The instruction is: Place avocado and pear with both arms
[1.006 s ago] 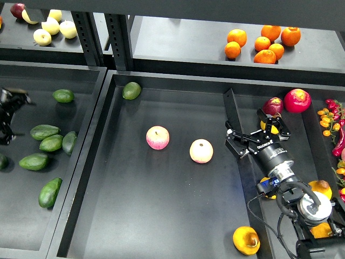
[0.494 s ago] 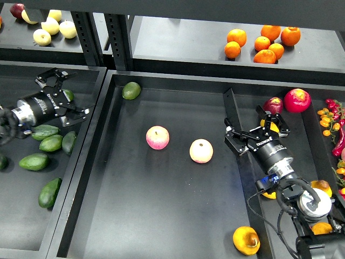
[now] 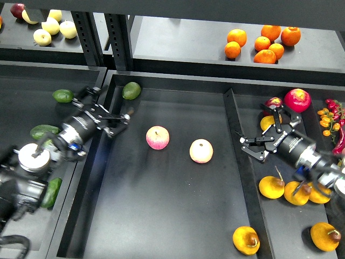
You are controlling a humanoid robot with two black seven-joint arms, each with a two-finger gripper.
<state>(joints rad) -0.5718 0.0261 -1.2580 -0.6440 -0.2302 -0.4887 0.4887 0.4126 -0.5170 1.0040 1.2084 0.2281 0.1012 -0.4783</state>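
Observation:
A yellow-orange pear [image 3: 246,240] with a reddish-brown blotch lies at the near right corner of the centre tray [image 3: 161,226]. Several more yellow pears [image 3: 271,187] lie in the right tray. Dark green avocados [image 3: 44,131] lie in the left tray, partly hidden by my left arm; one elongated avocado [image 3: 51,191] shows beside the arm. My left gripper [image 3: 107,104] is open and empty above the wall between the left and centre trays. My right gripper [image 3: 265,132] is open and empty over the right tray's left edge, next to a yellow pear [image 3: 268,123].
Two pink-and-cream apples [image 3: 157,137] [image 3: 201,151] sit mid-tray. A rounder olive-green avocado [image 3: 131,90] lies at the centre tray's far left corner. Oranges [image 3: 262,43] sit on the back shelf, red fruit [image 3: 297,100] and chillies [image 3: 330,116] at the right, pale apples [image 3: 52,27] at the back left.
My left arm swung right from over the left tray to the tray wall. My right gripper turned nearly in place above the right tray, uncovering several pears. Both stayed open.

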